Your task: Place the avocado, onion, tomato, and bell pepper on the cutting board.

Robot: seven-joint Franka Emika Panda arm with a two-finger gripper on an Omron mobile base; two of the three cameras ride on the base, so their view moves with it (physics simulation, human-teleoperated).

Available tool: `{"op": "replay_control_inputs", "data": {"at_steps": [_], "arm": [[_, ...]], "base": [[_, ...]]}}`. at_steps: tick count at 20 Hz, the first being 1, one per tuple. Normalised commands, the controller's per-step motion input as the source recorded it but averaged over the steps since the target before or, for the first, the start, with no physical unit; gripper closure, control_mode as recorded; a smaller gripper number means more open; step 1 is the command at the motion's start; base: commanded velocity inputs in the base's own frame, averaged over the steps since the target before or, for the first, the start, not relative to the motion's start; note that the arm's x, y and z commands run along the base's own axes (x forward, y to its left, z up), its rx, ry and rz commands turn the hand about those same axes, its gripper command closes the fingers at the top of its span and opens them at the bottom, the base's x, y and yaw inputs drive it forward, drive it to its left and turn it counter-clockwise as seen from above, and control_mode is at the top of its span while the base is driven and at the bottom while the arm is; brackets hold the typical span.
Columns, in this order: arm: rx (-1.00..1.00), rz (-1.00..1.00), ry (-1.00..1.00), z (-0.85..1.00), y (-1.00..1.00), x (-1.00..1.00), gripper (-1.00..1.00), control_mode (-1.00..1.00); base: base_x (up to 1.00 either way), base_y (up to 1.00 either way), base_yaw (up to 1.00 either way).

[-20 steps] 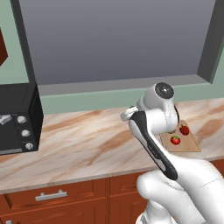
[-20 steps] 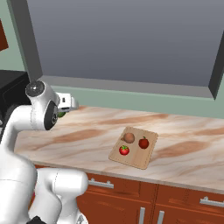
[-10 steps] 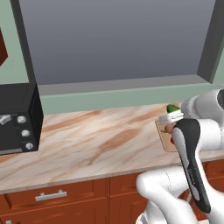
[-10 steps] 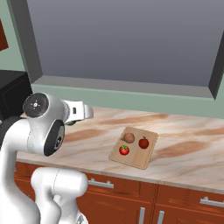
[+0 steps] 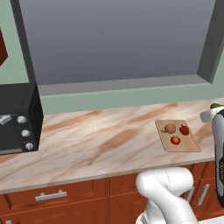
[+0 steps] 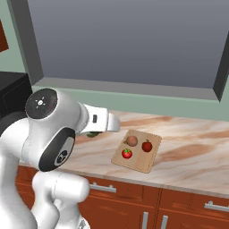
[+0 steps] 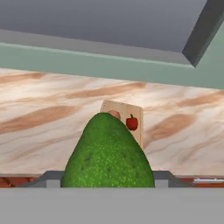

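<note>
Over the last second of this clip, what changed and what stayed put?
The base views held still, so the base stayed put and only the arm moved. The arm kept carrying the avocado in the gripper. On the cutting board, the onion, tomato and bell pepper kept their arrangement.

The avocado [image 7: 108, 152] at the bottom centre of the hand view has a matt green skin, finely pebbled with darker flecks. The cutting board [image 5: 189, 144] at the right of the left base view looks like pale, smooth wood. On it, the tomato [image 5: 175, 140] and the bell pepper [image 5: 184, 129] have smooth red skins, and the onion [image 5: 170, 128] a duller tan skin. The counter [image 5: 100, 144] reads as polished veined marble, the cabinet fronts [image 5: 65, 199] below as reddish wood with metal handles [image 5: 51, 195]. The oven [image 5: 18, 118] at the left edge is matt black.
</note>
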Motion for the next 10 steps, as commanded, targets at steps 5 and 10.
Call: {"op": "replay_control_inputs", "data": {"at_steps": [5, 10], "arm": [[0.00, -0.13, 0.18, 0.11, -0.32, -0.07, 1.00, -1.00], [0.00, 0.00, 0.08, -0.19, 0.00, 0.12, 1.00, -1.00]], "base": [[0.00, 0.00, 0.00], [0.00, 0.00, 0.00]]}}
